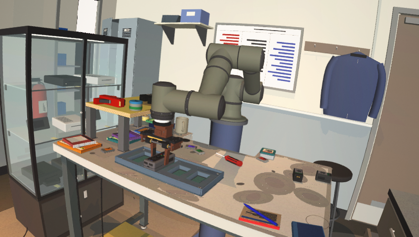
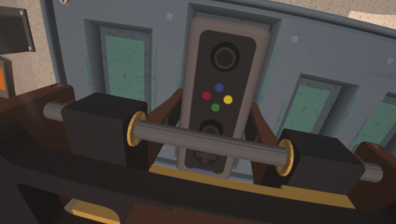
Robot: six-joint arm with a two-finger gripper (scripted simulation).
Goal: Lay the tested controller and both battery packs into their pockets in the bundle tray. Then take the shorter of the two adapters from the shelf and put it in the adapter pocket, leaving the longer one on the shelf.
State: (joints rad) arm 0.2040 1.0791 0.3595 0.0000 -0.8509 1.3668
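The grey controller (image 2: 220,93) with four coloured buttons and two round sticks sits low in a long pocket of the blue-grey bundle tray (image 1: 169,170), seen from the side as a grey block (image 1: 154,161) at the tray's left part. Green-floored pockets lie on either side of it. Two dark battery packs (image 1: 297,175) (image 1: 323,176) stand far off at the table's right end. On the raised wooden shelf (image 1: 117,107) lie a red adapter (image 1: 108,100) and a dark item behind the arm. My gripper (image 2: 213,118) reaches straight down over the tray and grips the controller by its long sides.
The shelf's leg (image 1: 123,136) stands just left of the tray. A mug (image 1: 181,124), a red-handled screwdriver (image 1: 230,159) and small parts lie behind the tray. A glass cabinet (image 1: 44,111) fills the left; a stool (image 1: 335,173) stands at the right end.
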